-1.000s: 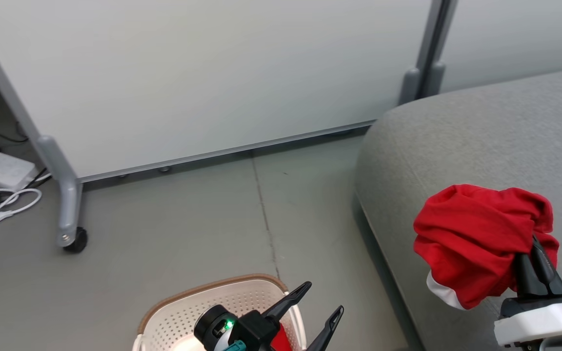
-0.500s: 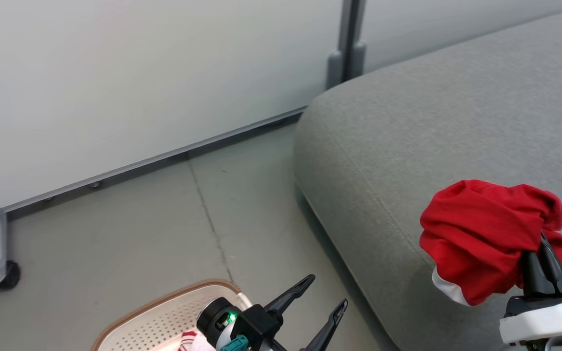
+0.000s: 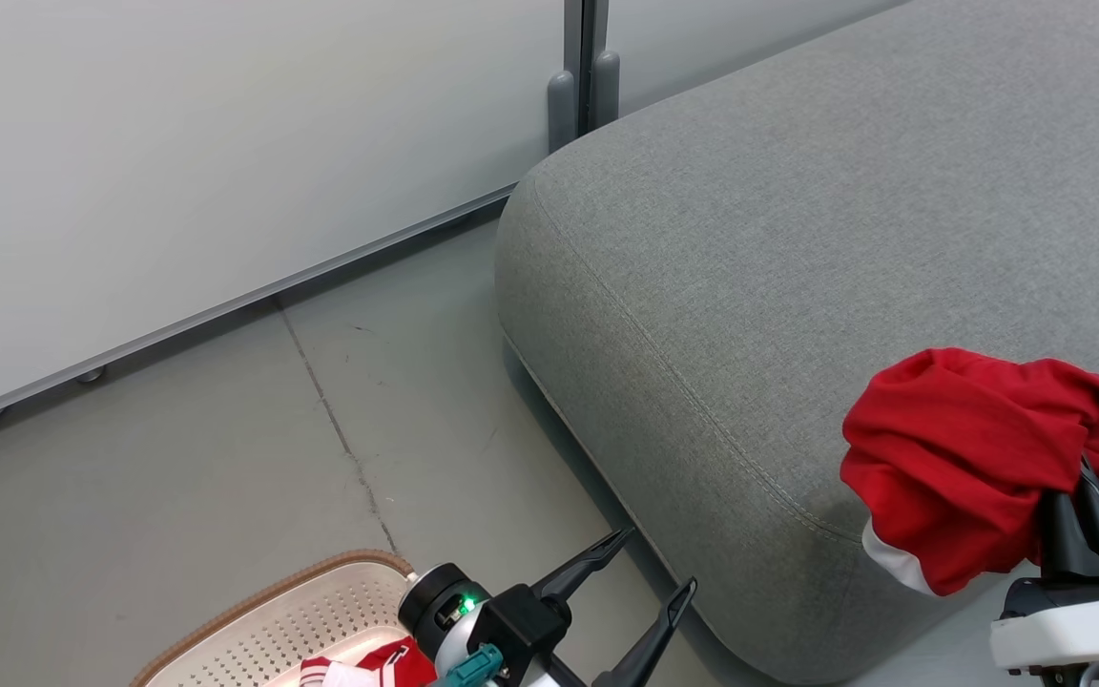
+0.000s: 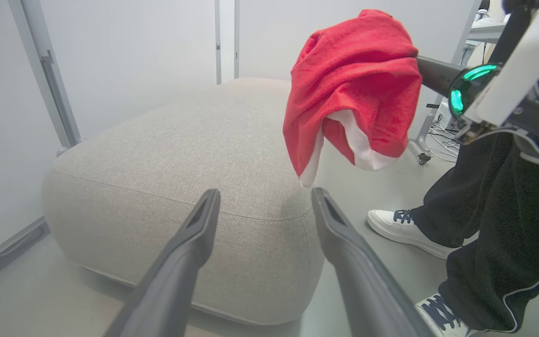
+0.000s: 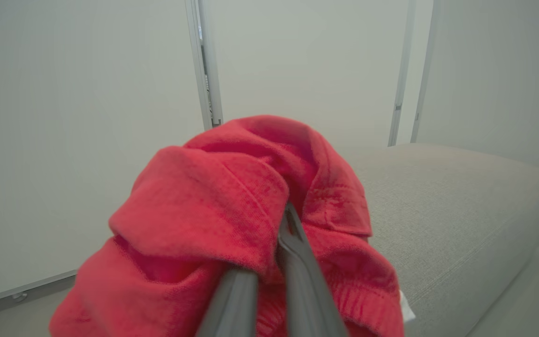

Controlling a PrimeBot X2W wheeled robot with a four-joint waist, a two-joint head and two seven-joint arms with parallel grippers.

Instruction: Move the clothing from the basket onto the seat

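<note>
One-armed: clamps red clothing (image 3: 969, 458) in right gripper (image 3: 1067, 482) over near edge of seat (image 3: 798, 239); holds left gripper (image 3: 659, 558) wide, empty, near basket (image 3: 340, 563).

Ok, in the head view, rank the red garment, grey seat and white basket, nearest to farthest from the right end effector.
1. Bunched red fabric garment: clamped in the right end effector, lower right.
2. Large grey upholstered cushion seat: just beyond it, across the right side.
3. Cream perforated plastic basket with brown rim: farthest, at the bottom left edge.
</note>
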